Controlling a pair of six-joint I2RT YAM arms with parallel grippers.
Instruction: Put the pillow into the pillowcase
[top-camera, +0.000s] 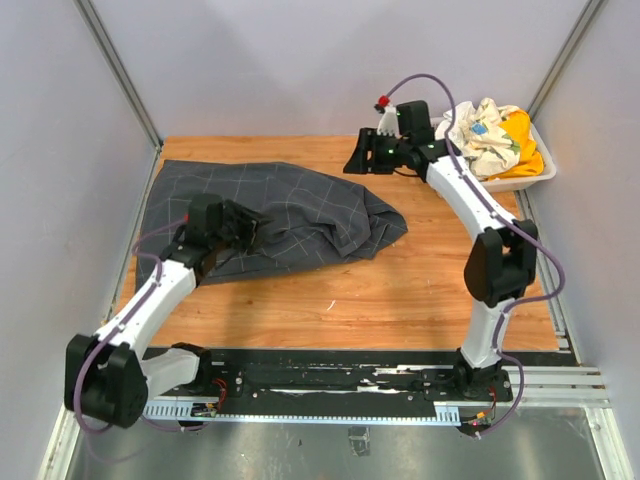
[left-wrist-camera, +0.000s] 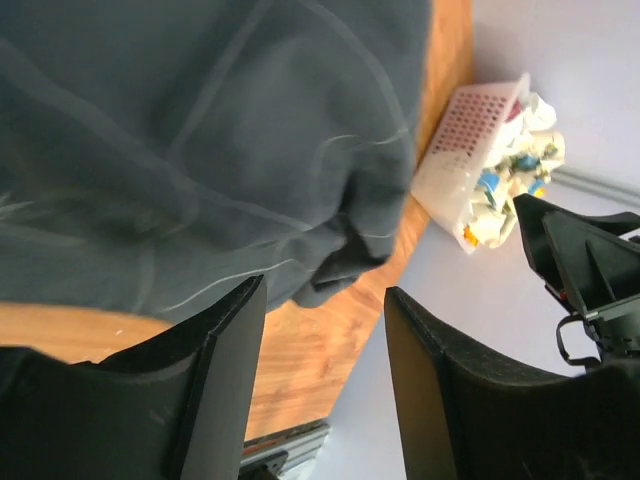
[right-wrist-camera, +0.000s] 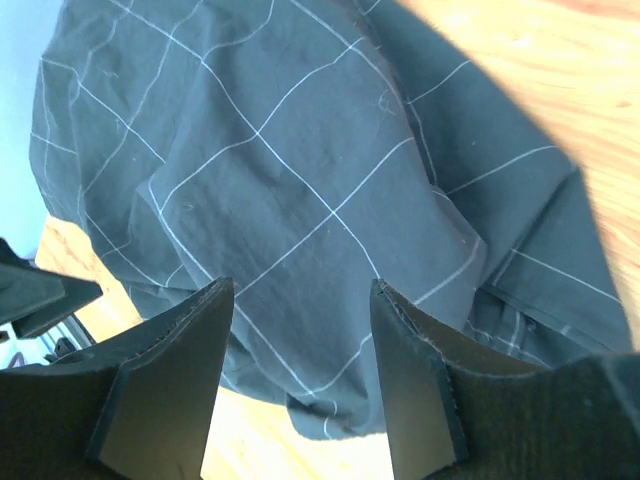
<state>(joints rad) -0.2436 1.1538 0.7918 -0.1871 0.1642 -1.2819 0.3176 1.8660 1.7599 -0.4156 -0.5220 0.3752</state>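
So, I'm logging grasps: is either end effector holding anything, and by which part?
Nothing is held: the left end effector and the right end effector both stand open and empty.

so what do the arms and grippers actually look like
Both the left arm and right arm have white links, bulky black joints and a lilac cable looping alongside. The left gripper and right gripper are black, with two broad, flat wedge-shaped fingers each.

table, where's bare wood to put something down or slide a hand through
Biggest free patch: table wood between the pillowcase, the right arm and the front rail. Crowded: the left half under the pillowcase and left gripper, and the far-right corner by the basket and right gripper.
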